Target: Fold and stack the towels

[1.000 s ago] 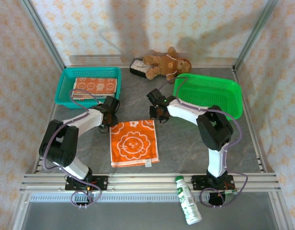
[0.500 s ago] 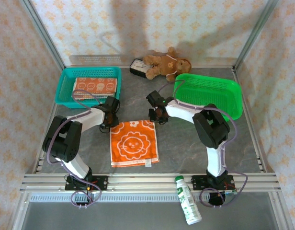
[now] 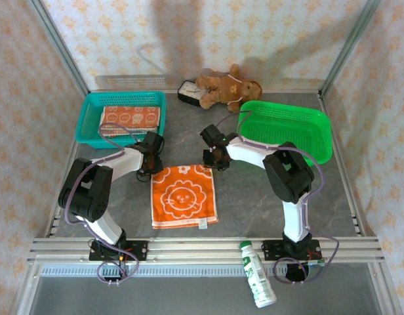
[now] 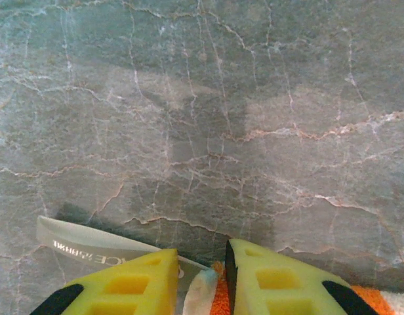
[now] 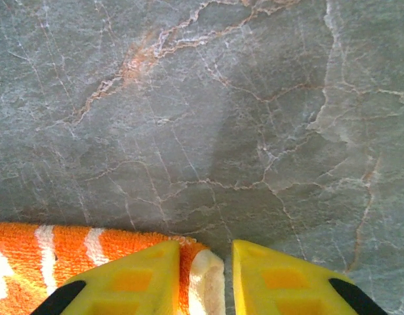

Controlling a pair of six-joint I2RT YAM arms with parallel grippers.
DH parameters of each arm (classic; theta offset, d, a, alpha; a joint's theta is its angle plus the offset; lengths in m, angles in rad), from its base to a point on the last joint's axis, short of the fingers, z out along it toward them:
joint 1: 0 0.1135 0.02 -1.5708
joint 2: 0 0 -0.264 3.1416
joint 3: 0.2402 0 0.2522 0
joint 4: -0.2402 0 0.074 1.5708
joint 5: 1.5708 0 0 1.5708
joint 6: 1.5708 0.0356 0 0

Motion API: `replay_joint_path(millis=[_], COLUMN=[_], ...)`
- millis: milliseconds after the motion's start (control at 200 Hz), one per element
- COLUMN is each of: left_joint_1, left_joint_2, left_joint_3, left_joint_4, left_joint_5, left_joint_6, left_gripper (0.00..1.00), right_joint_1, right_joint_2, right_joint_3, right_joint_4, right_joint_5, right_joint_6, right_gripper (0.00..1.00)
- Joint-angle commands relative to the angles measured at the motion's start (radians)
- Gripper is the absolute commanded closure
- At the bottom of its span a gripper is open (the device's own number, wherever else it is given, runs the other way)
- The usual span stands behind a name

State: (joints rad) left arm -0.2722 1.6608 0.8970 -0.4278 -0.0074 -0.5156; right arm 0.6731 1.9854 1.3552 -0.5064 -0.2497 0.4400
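The orange lion-print towel [image 3: 183, 195] lies flat at the near middle of the table [image 3: 254, 197], its far-left corner between the narrowly parted fingers of the left gripper [image 4: 202, 256] and its far-right corner between those of the right gripper [image 5: 205, 256], though I cannot tell whether either pair pinches the cloth.

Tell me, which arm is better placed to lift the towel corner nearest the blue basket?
Left. The left jaws straddle that corner of the towel, with its tip between them. The right jaws straddle the other far corner, farther from it.
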Motion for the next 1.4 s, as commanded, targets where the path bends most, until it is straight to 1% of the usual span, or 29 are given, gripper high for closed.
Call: replay_joint_path(millis=[0, 30, 100, 185, 265, 345, 465, 736, 921, 996, 1161, 1396], left_joint_1=[0.008, 0.008, 0.008, 0.007, 0.007, 0.007, 0.007, 0.007, 0.007, 0.007, 0.007, -0.003], left_joint_2=[0.031, 0.034, 0.045, 0.049, 0.05, 0.048, 0.017, -0.117, -0.107, -0.105, -0.15, -0.303], left_joint_3=[0.006, 0.005, 0.003, -0.001, -0.006, -0.007, -0.006, 0.053, 0.146, 0.158, 0.102, -0.068], left_joint_4=[0.01, 0.011, 0.014, 0.023, 0.029, 0.026, 0.01, -0.061, -0.085, -0.083, -0.037, 0.04], left_joint_5=[0.007, 0.012, 0.022, 0.032, 0.038, 0.038, 0.036, 0.023, 0.006, 0.0, 0.008, 0.025], left_joint_6=[0.019, 0.02, 0.017, 0.012, 0.007, 0.007, -0.002, -0.012, 0.039, 0.054, 0.059, 0.017], left_gripper=[0.74, 0.75, 0.78, 0.82, 0.84, 0.9, 1.0, 1.0, 1.0, 1.0, 1.0, 1.0], right_joint_1=[-0.004, -0.004, -0.004, -0.001, 0.005, 0.008, 0.005, -0.039, -0.07, -0.071, -0.071, -0.046], right_joint_2=[0.01, 0.013, 0.016, 0.011, 0.014, 0.015, -0.008, -0.11, -0.124, -0.134, -0.181, -0.3], right_joint_3=[-0.007, -0.011, -0.019, -0.029, -0.03, -0.029, -0.033, 0.015, 0.072, 0.075, 0.023, -0.141], right_joint_4=[0.005, 0.009, 0.016, 0.031, 0.032, 0.033, 0.028, -0.028, -0.053, -0.047, -0.006, 0.094], right_joint_5=[-0.006, -0.008, -0.017, -0.029, -0.032, -0.027, 0.017, 0.082, 0.089, 0.093, 0.053, -0.001], right_joint_6=[-0.014, -0.012, -0.009, -0.004, -0.003, 0.0, -0.001, -0.068, -0.113, -0.125, -0.123, -0.098], right_gripper=[0.76, 0.77, 0.84, 0.86, 0.9, 1.0, 1.0, 1.0, 1.0, 1.0, 1.0, 1.0])
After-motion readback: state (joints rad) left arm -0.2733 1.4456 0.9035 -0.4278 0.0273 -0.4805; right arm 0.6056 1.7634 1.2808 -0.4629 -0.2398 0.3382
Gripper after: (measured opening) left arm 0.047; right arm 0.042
